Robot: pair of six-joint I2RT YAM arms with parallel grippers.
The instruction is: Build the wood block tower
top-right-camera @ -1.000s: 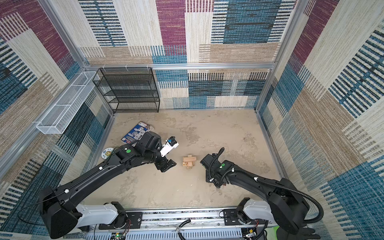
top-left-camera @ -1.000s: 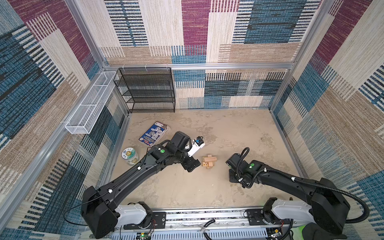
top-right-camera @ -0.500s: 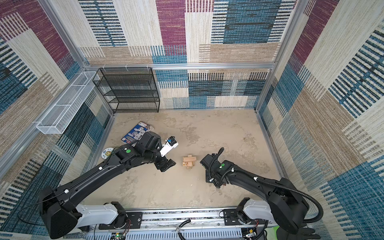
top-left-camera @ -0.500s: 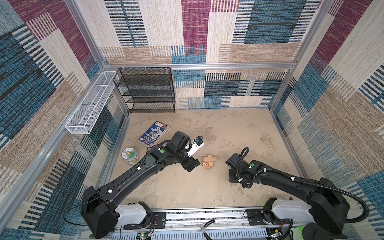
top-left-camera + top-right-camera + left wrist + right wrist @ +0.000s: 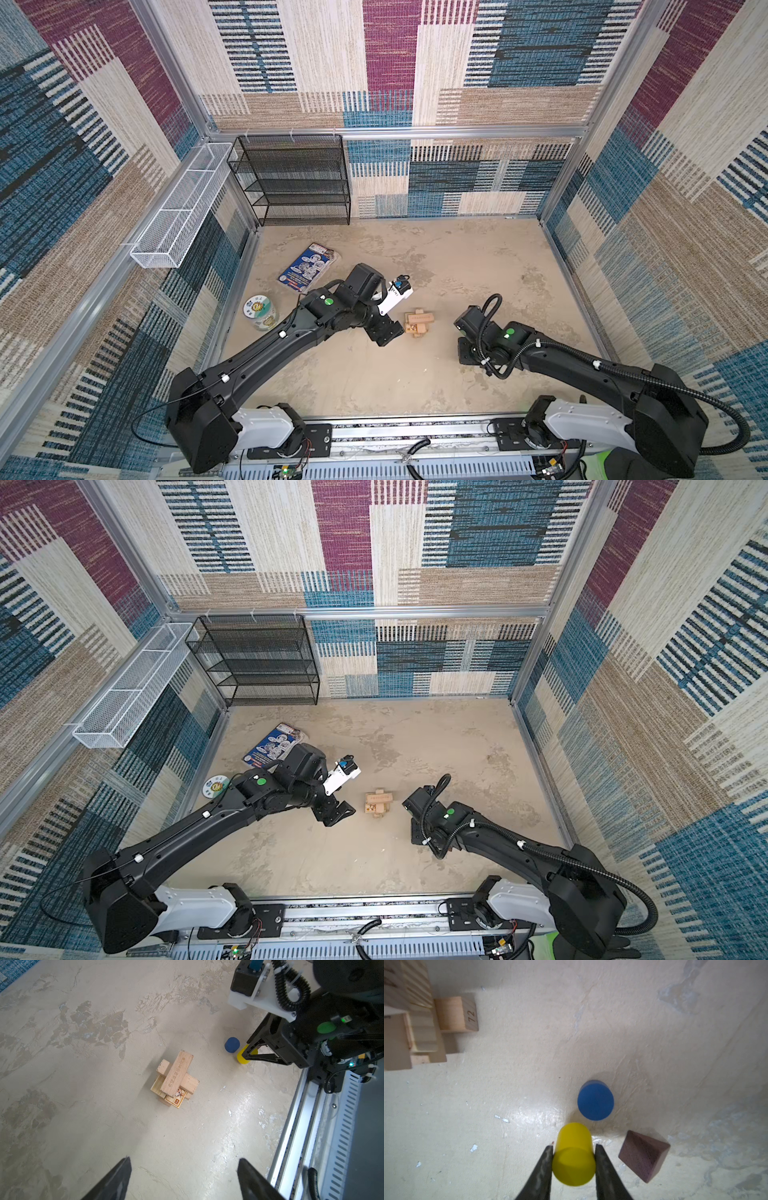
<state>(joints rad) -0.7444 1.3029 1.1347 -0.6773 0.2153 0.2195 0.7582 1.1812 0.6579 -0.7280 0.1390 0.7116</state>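
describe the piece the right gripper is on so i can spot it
Find the tower of pale bars at the centre, then the right gripper beside it. Three small pieces sit there. Yours is the yellow cylinder between its jaws, the only yellow one, next to a blue disc and a dark-brown block.

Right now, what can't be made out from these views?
Hidden under the right arm in both top views: yellow cylinder, blue disc, dark-brown block.
Lower bars of the tower: covered by its top bar in the left wrist view, cut by the frame edge in the right wrist view.
Cylinder lifted or not: right gripper crosses it in the left wrist view.
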